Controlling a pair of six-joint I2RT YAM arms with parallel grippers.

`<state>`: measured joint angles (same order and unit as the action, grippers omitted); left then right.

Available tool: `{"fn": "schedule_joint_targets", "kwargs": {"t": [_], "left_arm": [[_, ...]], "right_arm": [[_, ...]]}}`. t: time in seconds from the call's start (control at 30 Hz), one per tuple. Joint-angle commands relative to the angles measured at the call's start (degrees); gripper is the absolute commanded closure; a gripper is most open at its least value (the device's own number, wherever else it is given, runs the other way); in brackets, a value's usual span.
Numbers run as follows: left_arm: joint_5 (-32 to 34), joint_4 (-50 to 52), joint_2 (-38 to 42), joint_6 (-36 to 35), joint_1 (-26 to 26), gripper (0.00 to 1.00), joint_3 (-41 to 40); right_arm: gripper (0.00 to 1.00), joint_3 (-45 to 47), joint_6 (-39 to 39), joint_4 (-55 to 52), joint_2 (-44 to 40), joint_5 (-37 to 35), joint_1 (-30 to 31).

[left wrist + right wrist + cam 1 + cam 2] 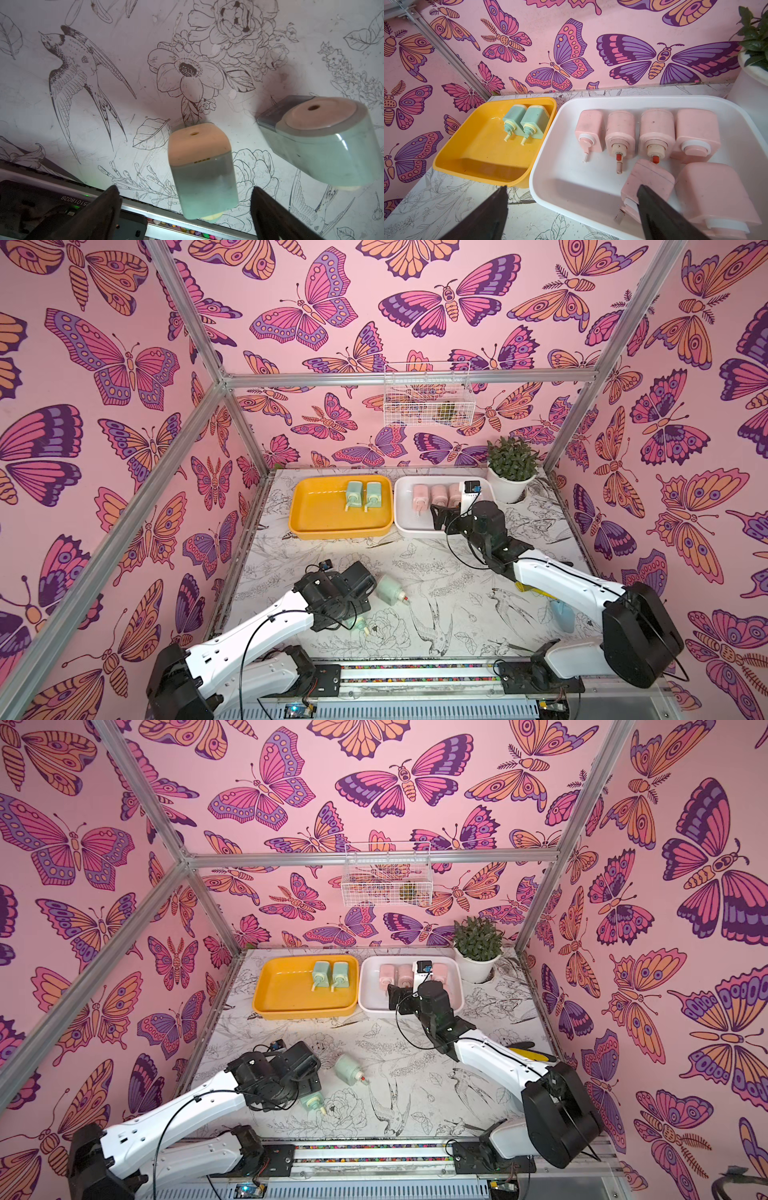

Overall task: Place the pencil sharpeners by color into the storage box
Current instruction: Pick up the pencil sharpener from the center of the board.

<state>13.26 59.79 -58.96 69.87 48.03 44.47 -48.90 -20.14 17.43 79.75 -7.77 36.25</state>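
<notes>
Two mint green pencil sharpeners lie on the table near the front left. My left gripper (184, 188) is open, and one green sharpener (202, 166) sits between its fingers with a gap on each side. The other green sharpener (332, 149) (390, 590) lies just beside it. The yellow storage box (299, 526) holds two green sharpeners (354, 494). The white storage box (542, 187) holds several pink sharpeners (620, 133). My right gripper (572, 187) (436, 516) hangs open over its front rim. One finger is next to a tilted pink sharpener (652, 180).
A potted plant (511, 472) stands right of the white box at the back. A wire basket (428, 398) hangs on the back wall. A pale blue flat item (561, 614) and a yellow piece (536, 591) lie under the right arm. The front rail (415, 672) borders the table.
</notes>
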Motion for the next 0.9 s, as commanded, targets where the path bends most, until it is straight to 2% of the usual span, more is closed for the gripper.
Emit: {"fn": "schedule_joint_targets", "kwargs": {"t": [0.0,0.1,0.4,0.77,0.87], "left_arm": [[0.0,-3.8,-0.6,2.9,0.2,0.00,-2.4],[-1.9,-7.9,-2.7,1.4,0.2,0.00,-2.8],[-3.6,-7.1,-8.2,1.1,0.2,0.00,-2.4],[-3.1,-6.9,-6.8,4.2,0.2,0.01,-4.6],[-3.2,-7.0,-6.3,4.8,0.2,0.07,-5.3]], "right_arm": [[0.01,-0.1,-0.3,-1.5,-3.2,-1.5,0.2],[0.01,0.8,-0.1,-2.4,-4.5,-2.0,0.2],[0.01,1.2,-0.2,-4.2,-5.5,-3.1,0.2],[0.01,1.3,-0.4,-4.3,-5.0,-3.0,0.1],[0.01,1.4,-0.3,-4.4,-5.0,-3.4,0.2]]}}
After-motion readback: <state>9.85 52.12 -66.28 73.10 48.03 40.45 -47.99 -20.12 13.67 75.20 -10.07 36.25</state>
